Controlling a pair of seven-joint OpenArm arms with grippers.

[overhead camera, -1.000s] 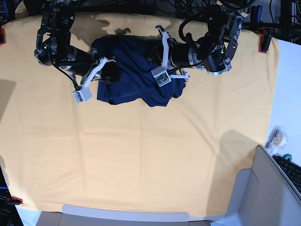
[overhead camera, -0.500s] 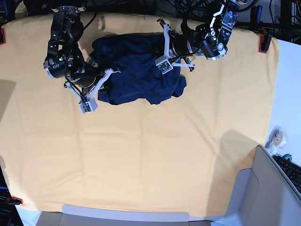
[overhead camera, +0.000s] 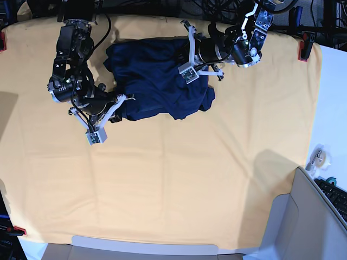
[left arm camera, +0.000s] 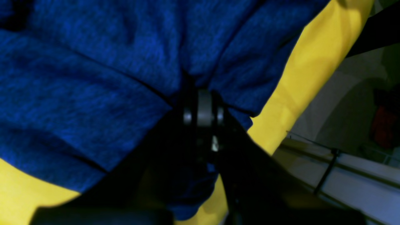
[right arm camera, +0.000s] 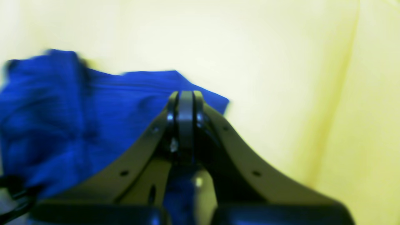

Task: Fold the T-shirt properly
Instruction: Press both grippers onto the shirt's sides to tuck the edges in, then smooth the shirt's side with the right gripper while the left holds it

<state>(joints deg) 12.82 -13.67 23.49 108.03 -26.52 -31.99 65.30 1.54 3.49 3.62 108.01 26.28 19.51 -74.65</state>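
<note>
The T-shirt (overhead camera: 154, 81), plain dark navy, lies bunched at the back middle of the yellow-orange cloth (overhead camera: 173, 179). My left gripper (overhead camera: 183, 53) is at its back right part. In the left wrist view that gripper (left arm camera: 203, 104) is shut, and folds of the T-shirt (left arm camera: 93, 78) gather at its tips. My right gripper (overhead camera: 126, 99) is at the shirt's front left edge. In the right wrist view it (right arm camera: 186, 95) is shut over the blurred edge of the T-shirt (right arm camera: 78, 109). I cannot tell if fabric is pinched there.
Red clamps (overhead camera: 305, 47) hold the cloth at the table's corners. At the right, off the cloth, are a tape roll (overhead camera: 319, 157), a keyboard (overhead camera: 336, 197) and a grey box (overhead camera: 303, 222). The table's back edge (left arm camera: 328, 150) is close behind the left gripper.
The right arm has swung forward and left, from over the shirt's left part to its front left edge. The left arm has moved only a little, and the shirt's right side lies much as before.
</note>
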